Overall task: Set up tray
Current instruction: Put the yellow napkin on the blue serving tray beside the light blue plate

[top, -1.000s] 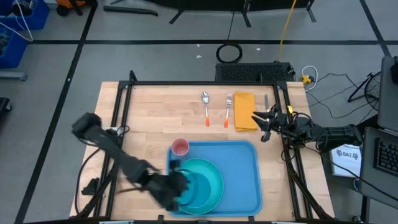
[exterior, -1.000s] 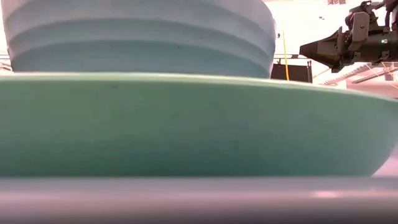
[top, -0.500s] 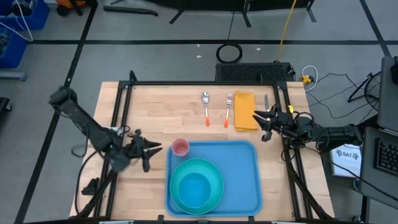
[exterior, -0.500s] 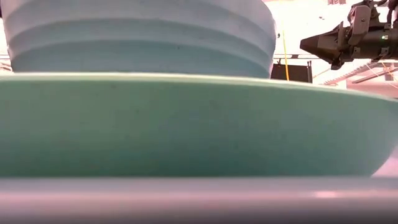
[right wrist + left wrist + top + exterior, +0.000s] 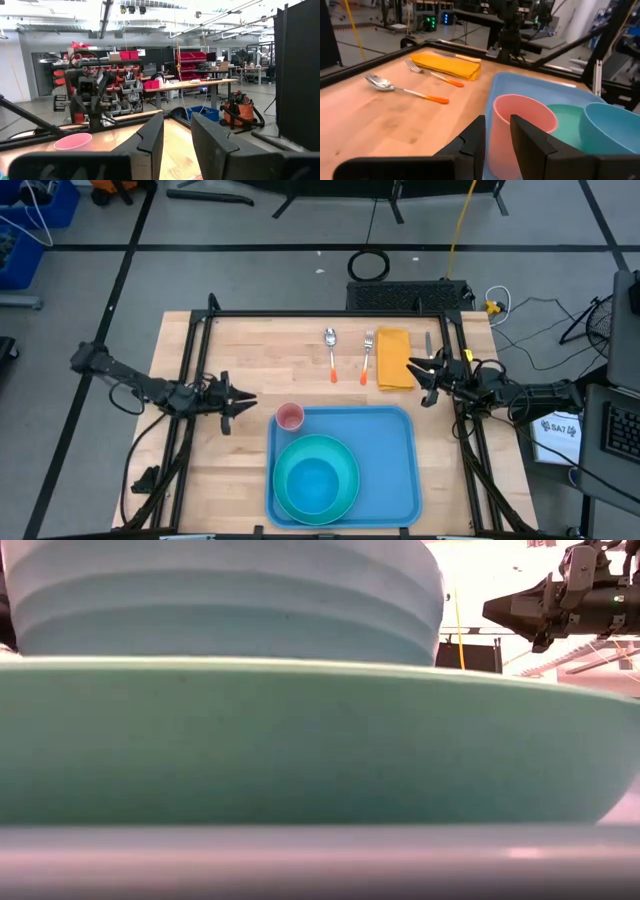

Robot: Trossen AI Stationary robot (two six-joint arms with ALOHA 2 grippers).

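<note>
The light-blue tray (image 5: 385,465) lies at the table's near middle. On it rests a round teal plate (image 5: 345,465) with a blue bowl (image 5: 312,482) standing in it. A pink cup (image 5: 290,417) stands upright in the tray's far left corner. My left gripper (image 5: 245,399) is open and level just left of the cup, pointing at it with nothing between its fingers (image 5: 497,120). My right gripper (image 5: 412,372) is open near the table's right edge, above the table, and holds nothing.
A spoon (image 5: 331,350) and a fork (image 5: 367,356) with orange handles lie on the wood beyond the tray. To their right is a yellow napkin (image 5: 393,358) with a knife (image 5: 457,56) on its right. A black frame (image 5: 300,314) borders the table.
My left gripper has drawn back from over the plate's near left side. It has gone toward the table's left and far edges and has tipped up until it points level at the cup. The plate, bowl and cup have stayed where they were.
</note>
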